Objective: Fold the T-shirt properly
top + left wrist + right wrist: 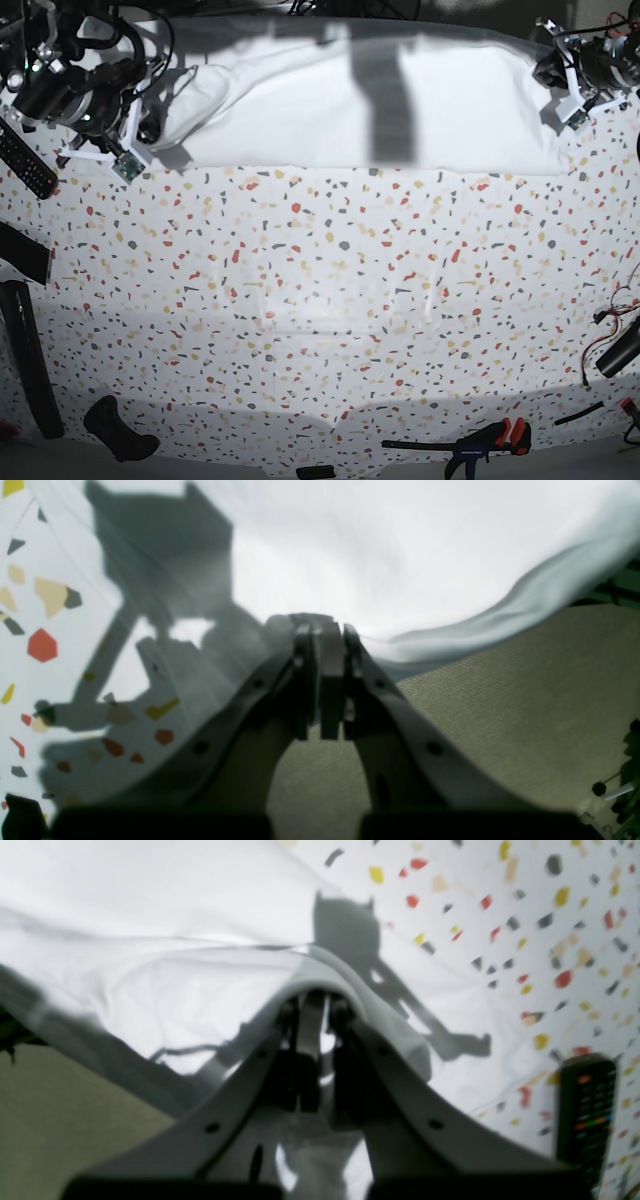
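— Where's the T-shirt (pixel 370 100) sitting?

— Stretched along the far edge of the desk, nearly from the far-left corner to the far-right one, already a long low band with its near edge running straight across the speckled desk cover (pixel 330 300). A dark shadow stripe crosses its middle.

— And the pincers?

— One at each end. The left gripper (pixel 322 630) is closed on a pinch of the shirt's cloth, jaws together with fabric bunched between them; past that edge the wrist view shows grey-green carpet, so this end hangs over the desk's far edge. The right gripper (pixel 312 1002) is also closed on the shirt, with a hem draped over its tips.

— What could go wrong from here?

— My guess — uneven pulling. If one arm leads, the band skews and the fold lands crooked. The pinches look thin (mostly an edge layer, as far as the blur allows), so a sharp tug could slip the cloth out of one side, and the overhanging part could drag the rest off the far edge.

— Anything in the way?

— A remote control (pixel 585 1110) lies on the desk just beside the right gripper, near the left edge; a low sweep could catch it.
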Available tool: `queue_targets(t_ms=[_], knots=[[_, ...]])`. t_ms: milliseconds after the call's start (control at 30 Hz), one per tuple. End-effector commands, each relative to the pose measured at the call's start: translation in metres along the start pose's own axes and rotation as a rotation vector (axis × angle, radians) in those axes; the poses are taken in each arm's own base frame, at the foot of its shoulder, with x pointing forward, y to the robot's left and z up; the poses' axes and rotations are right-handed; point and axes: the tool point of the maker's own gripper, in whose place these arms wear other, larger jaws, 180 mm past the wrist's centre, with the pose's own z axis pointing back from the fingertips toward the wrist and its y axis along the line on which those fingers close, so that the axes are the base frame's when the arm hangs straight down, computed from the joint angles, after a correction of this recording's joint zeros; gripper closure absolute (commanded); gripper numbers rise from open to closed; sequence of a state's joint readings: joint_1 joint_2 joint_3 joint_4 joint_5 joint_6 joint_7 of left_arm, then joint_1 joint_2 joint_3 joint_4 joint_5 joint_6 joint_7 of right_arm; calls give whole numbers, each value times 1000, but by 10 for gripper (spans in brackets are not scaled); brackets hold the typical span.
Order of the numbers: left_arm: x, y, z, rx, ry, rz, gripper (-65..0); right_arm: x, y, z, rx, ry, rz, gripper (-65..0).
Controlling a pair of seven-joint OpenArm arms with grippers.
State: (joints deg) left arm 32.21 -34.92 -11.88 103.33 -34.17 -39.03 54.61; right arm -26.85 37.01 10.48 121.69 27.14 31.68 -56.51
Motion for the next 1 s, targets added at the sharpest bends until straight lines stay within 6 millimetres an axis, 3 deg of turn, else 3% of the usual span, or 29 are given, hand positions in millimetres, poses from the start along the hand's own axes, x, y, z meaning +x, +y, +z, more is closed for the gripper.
queue_targets(t_ms=[0, 200, 333, 433, 633, 800, 967], knots=[[4, 4, 5, 10, -7, -16, 0, 3, -4, 3, -15, -5, -4, 0], [3, 4, 5, 11, 0, -16, 0, -30, 0, 5, -5, 175, -9, 0], [0, 4, 5, 11, 14, -16, 0, -47, -9, 8, -66, 254, 18, -248], [-5, 4, 5, 11, 42, -15, -1, -58, -21, 11, -158, 279, 71, -333], [-5, 5, 5, 11, 44, -15, -115, -66, -43, 20, -291, 335, 75, -333], [-6, 5, 5, 12, 46, -15, -117, -60, -69, 37, -460, 342, 70, -333], [-6, 6, 6, 15, 49, -18, -117, -42, -86, 57, -595, 296, 90, -333]])
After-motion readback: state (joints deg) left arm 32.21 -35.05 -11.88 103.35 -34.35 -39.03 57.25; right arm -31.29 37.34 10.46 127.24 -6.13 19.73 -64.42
